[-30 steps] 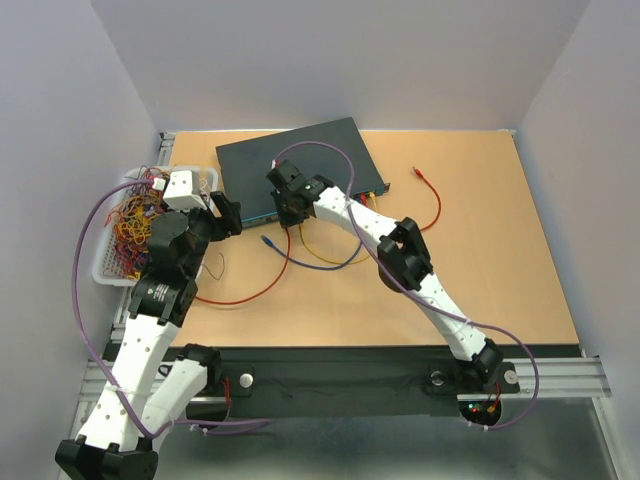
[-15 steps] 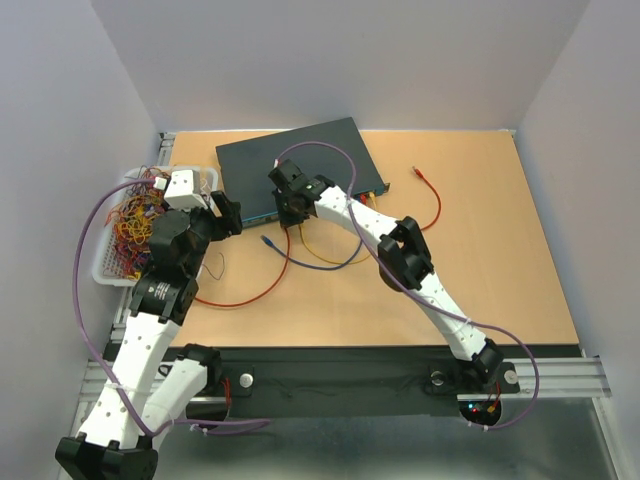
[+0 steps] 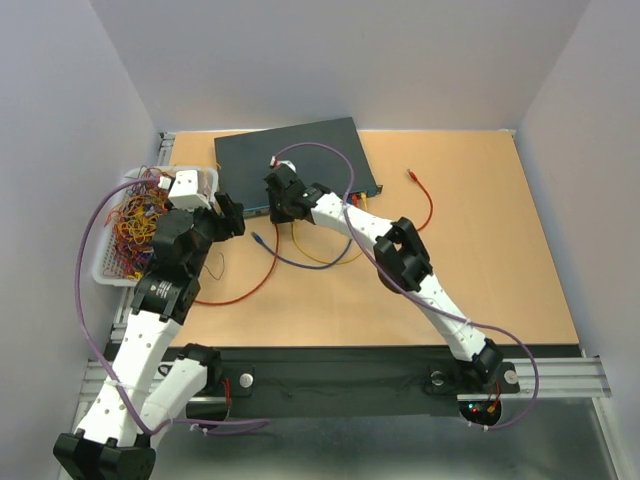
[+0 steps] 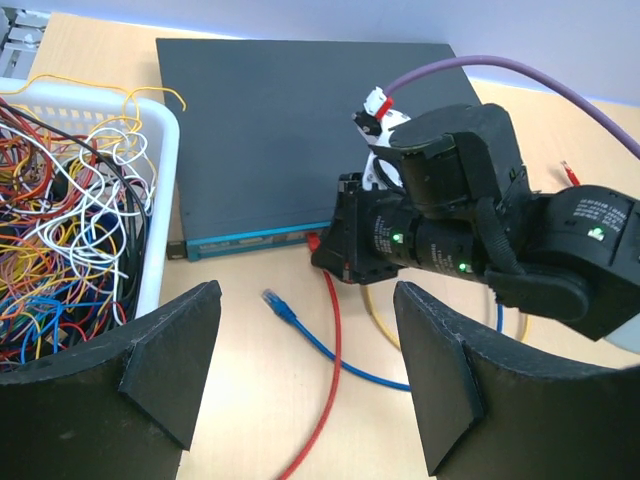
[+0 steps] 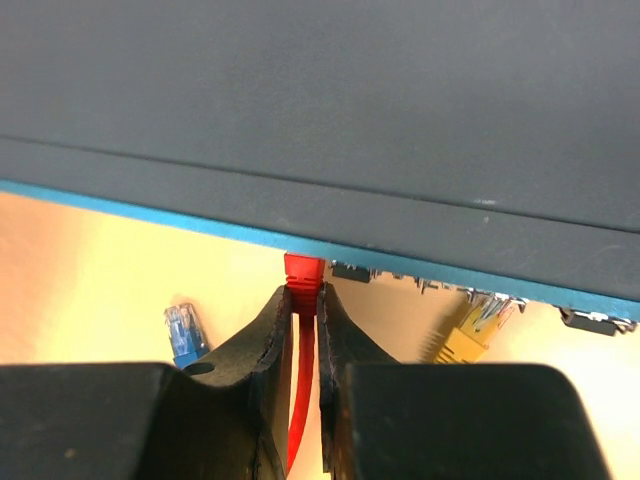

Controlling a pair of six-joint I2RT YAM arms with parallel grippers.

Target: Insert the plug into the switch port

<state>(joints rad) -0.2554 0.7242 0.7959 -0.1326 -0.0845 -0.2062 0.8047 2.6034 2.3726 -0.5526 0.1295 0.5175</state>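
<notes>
The switch [image 3: 290,160] is a flat dark blue-grey box at the back of the table, also in the left wrist view [image 4: 270,130] and the right wrist view [image 5: 320,110]. My right gripper [image 5: 305,295] is shut on the red plug [image 5: 304,275], whose tip meets the switch's blue-edged port face. It also shows in the top view [image 3: 282,200] and the left wrist view [image 4: 335,250]. My left gripper [image 4: 305,370] is open and empty, hanging over the table in front of the switch's left end [image 3: 228,215].
A yellow plug [image 5: 470,325] sits in a port to the right. A loose blue plug [image 4: 280,305] lies on the table. A white basket [image 3: 103,256] of tangled wires stands at the left. Another red plug [image 3: 412,175] lies at the right.
My right gripper has pushed the red plug left and back against the switch face. The switch has shifted slightly back-left. My left gripper has hardly moved.
</notes>
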